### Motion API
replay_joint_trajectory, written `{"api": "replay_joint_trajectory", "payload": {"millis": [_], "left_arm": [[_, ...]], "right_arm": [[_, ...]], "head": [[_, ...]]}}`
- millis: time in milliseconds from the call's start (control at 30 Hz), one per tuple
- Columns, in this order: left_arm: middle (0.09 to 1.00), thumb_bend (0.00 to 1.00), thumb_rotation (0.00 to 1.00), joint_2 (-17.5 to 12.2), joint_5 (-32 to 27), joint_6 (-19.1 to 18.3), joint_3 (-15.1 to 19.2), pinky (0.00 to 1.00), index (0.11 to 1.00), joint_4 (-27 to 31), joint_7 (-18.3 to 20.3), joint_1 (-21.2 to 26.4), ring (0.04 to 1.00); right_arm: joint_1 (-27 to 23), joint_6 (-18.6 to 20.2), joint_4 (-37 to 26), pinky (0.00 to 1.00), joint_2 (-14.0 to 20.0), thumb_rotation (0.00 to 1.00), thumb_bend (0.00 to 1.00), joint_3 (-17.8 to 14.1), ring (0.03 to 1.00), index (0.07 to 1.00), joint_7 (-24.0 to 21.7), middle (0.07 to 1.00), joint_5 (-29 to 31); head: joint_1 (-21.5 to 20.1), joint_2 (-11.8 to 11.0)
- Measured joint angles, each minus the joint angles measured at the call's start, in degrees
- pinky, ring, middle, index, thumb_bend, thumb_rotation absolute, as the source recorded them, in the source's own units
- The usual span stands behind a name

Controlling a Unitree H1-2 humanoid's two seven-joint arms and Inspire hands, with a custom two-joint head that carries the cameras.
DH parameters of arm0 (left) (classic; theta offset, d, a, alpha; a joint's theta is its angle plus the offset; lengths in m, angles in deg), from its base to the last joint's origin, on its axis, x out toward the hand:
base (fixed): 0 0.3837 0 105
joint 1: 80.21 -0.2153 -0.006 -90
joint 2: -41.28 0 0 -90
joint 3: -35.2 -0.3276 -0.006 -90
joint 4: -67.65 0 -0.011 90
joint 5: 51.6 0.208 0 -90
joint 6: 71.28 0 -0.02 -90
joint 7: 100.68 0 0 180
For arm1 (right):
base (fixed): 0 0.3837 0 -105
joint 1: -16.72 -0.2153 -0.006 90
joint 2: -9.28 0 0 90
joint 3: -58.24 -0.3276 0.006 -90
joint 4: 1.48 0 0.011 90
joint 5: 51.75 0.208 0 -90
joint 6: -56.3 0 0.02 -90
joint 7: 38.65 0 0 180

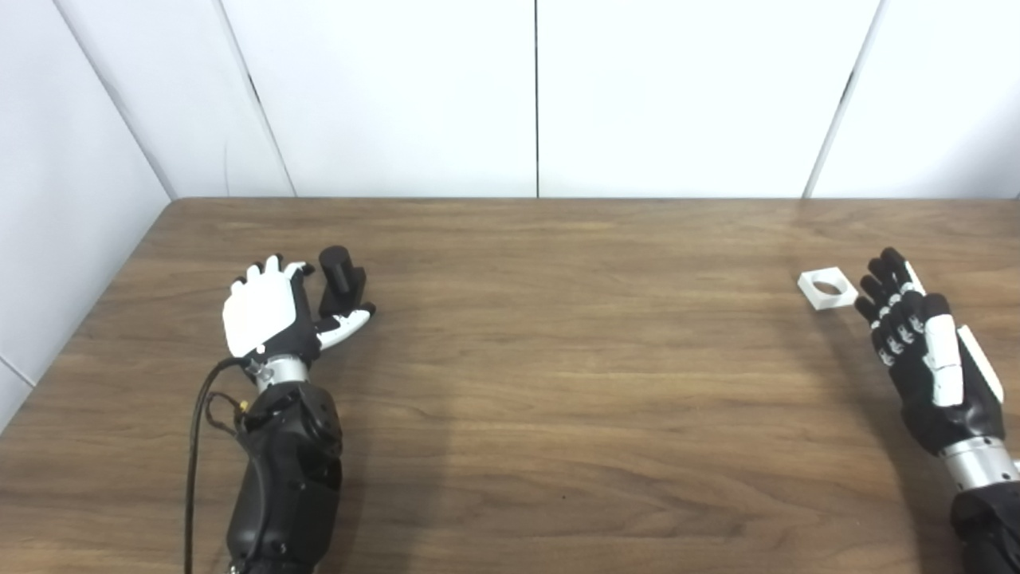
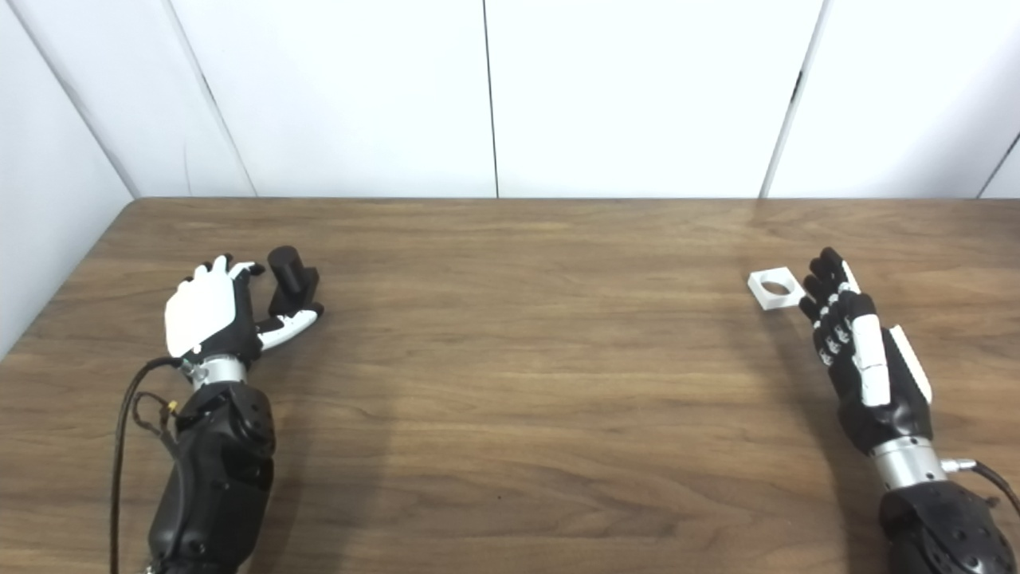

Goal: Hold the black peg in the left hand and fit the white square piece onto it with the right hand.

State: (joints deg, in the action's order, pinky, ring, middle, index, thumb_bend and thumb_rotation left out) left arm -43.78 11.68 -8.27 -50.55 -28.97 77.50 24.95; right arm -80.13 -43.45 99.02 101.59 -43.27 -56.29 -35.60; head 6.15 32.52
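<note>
The black peg [image 1: 341, 279], a round post on a square base, stands on the wooden table [image 1: 558, 359] at the left. My left hand [image 1: 271, 315] lies just left of it, fingers spread and open, thumb stretched below the peg's base. The white square piece [image 1: 827, 288] with a round hole lies flat at the far right. My right hand [image 1: 924, 351] is open beside it, its fingertips close to the piece's right edge; I cannot tell if they touch.
White wall panels [image 1: 534, 96] rise behind the table's far edge. A black cable [image 1: 195, 446] loops beside my left forearm. The table's left edge runs diagonally near that arm.
</note>
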Motion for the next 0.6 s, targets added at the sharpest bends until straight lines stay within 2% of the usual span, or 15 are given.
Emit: {"api": "replay_joint_trajectory", "payload": {"millis": [167, 600], "left_arm": [[0.965, 0.76, 0.49, -0.4, 0.5, 0.0, -0.2, 1.00, 0.795, -2.9, 0.2, 1.3, 1.000], [0.962, 0.74, 0.52, -1.8, 2.0, 0.0, -2.2, 1.00, 0.793, -6.7, 0.9, 3.3, 1.000]], "right_arm": [[0.0, 0.0, 0.0, 1.00, 0.0, 1.00, 0.55, -0.1, 1.000, 1.000, 0.0, 1.000, 0.0], [0.0, -0.2, 0.1, 1.00, 0.0, 1.00, 0.56, -0.1, 1.000, 1.000, 0.1, 1.000, 0.0]], "head": [[0.0, -0.1], [-0.2, -0.2]]}}
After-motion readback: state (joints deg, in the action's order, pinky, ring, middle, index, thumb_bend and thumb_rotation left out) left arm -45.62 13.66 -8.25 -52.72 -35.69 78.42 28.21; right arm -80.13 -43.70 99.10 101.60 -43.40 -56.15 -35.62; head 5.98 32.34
